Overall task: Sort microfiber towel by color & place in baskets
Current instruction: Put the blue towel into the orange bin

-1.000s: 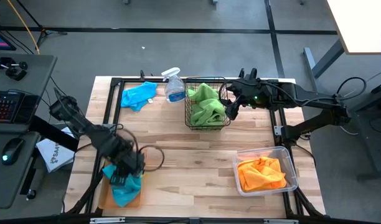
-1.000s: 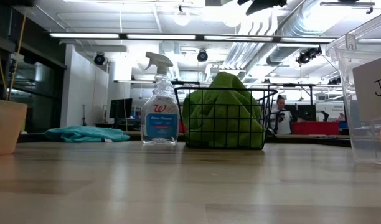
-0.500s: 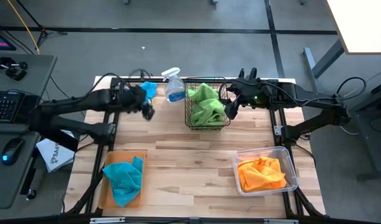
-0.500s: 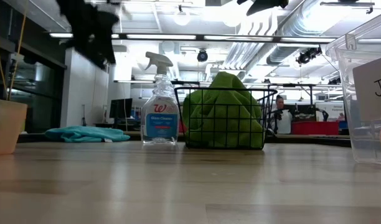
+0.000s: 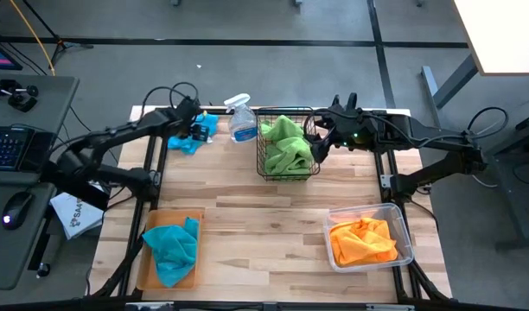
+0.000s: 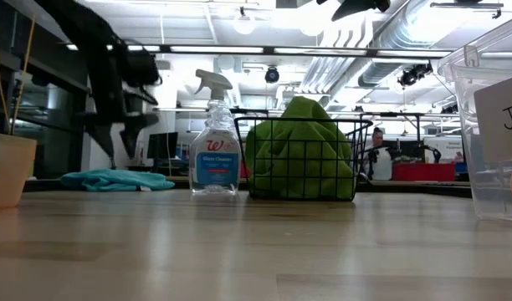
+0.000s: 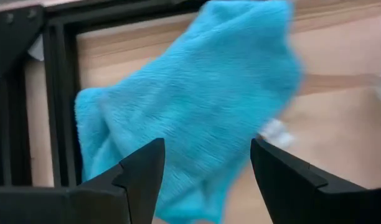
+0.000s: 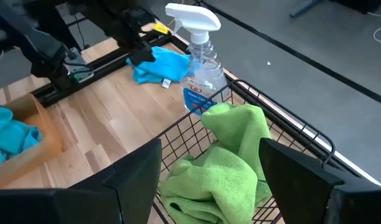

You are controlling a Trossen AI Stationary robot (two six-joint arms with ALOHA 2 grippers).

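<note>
The last loose turquoise towel (image 5: pixel 188 136) lies at the table's far left corner, beside the spray bottle (image 5: pixel 241 118), and the left gripper (image 5: pixel 196 132), seen a second ago over the orange-brown tray (image 5: pixel 145 259) where another turquoise towel (image 5: pixel 172 249) was left, is now poised just above it with fingers spread and nothing grasped. A pickup is judged imminent. The right gripper (image 5: pixel 321 143) is parked, released and empty, beside the wire basket (image 5: pixel 286 173) of green towels (image 5: pixel 283 142); the orange towels (image 5: pixel 361 239) sit in the clear bin (image 5: pixel 404 229).

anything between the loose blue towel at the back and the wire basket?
Yes: the clear spray bottle stands between the blue towel and the black wire basket. The high view shows it, and the low view confirms the same order along the table.
</note>
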